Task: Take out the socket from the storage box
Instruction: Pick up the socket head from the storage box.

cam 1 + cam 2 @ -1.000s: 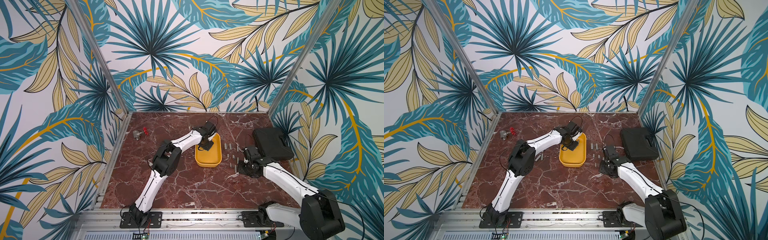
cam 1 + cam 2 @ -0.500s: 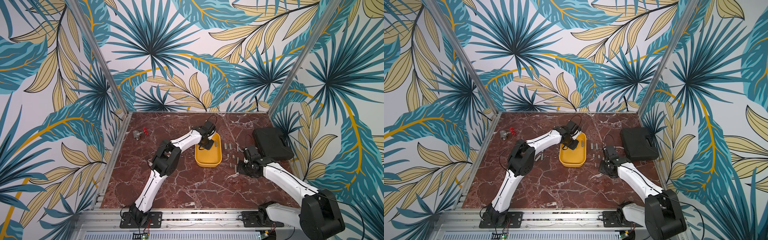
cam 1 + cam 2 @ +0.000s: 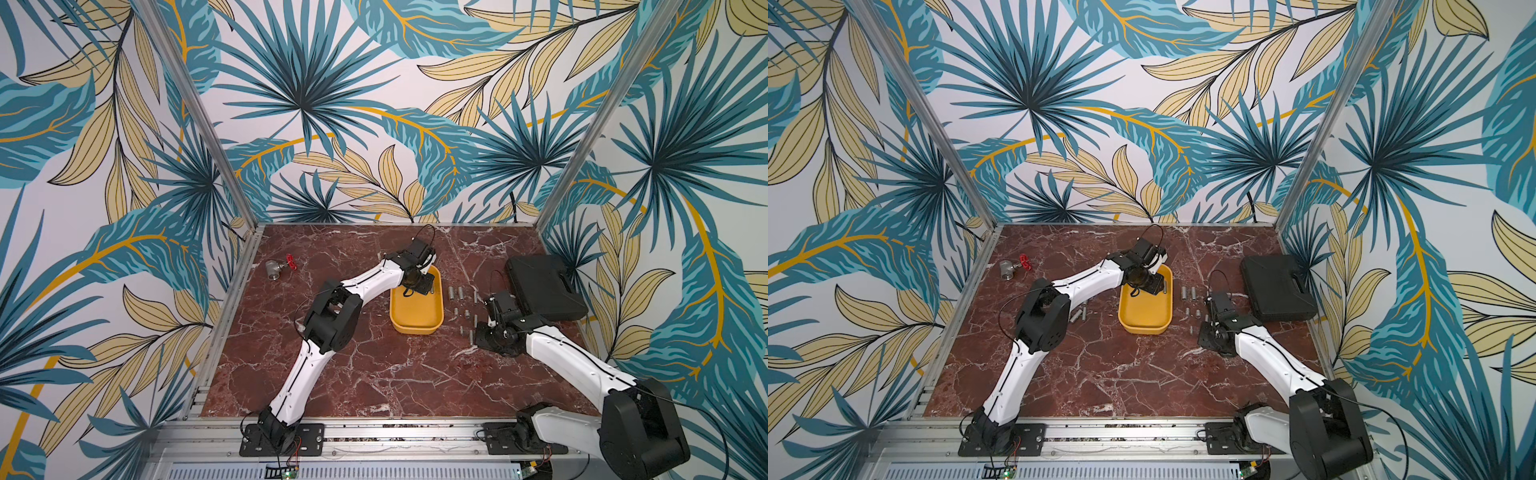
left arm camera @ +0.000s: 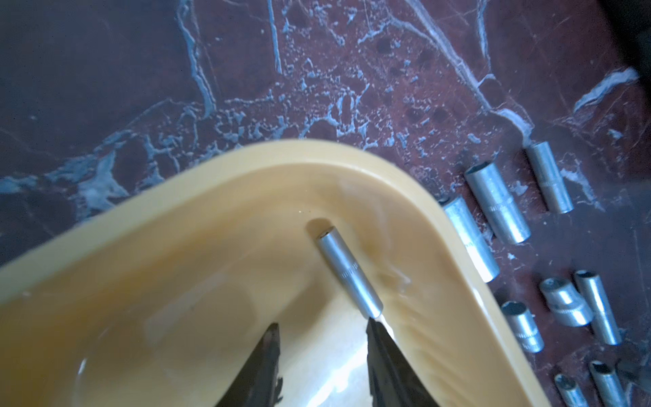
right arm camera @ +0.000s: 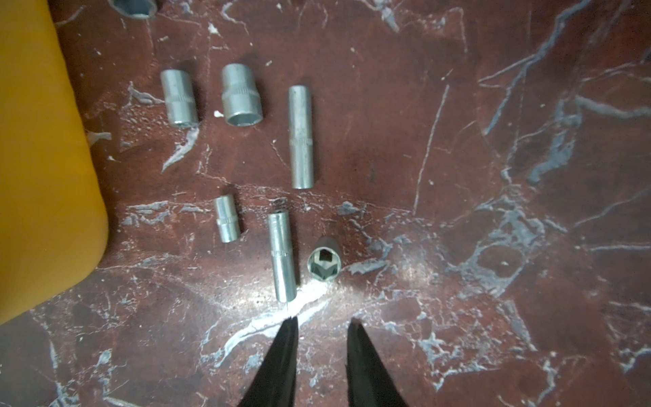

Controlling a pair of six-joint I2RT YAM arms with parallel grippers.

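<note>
The storage box [image 3: 415, 329] [image 3: 1144, 330] is a shallow yellow tray in the middle of the marble table. One slim silver socket [image 4: 348, 271] [image 3: 433, 286] lies inside it along the wall near a far corner. My left gripper [image 4: 322, 322] [image 3: 417, 286] reaches down into that end of the box. It is open with nothing between its fingers, and one fingertip [image 4: 373, 327] sits right at the socket's near end. My right gripper [image 5: 323, 320] [image 3: 482, 338] hovers low over the table to the right of the box, open and empty.
Several loose sockets [image 3: 460, 293] [image 5: 301, 137] lie in rows right of the box; one stands upright [image 5: 323, 263] just ahead of my right fingertips. Two more sockets [image 3: 1077, 313] lie left of the box. A black hard case [image 3: 544, 286] sits at the right, a valve [image 3: 278, 268] at the far left.
My left gripper's jaws have parted inside the far end of the box, and the socket now shows lying beside them. The right arm has not moved.
</note>
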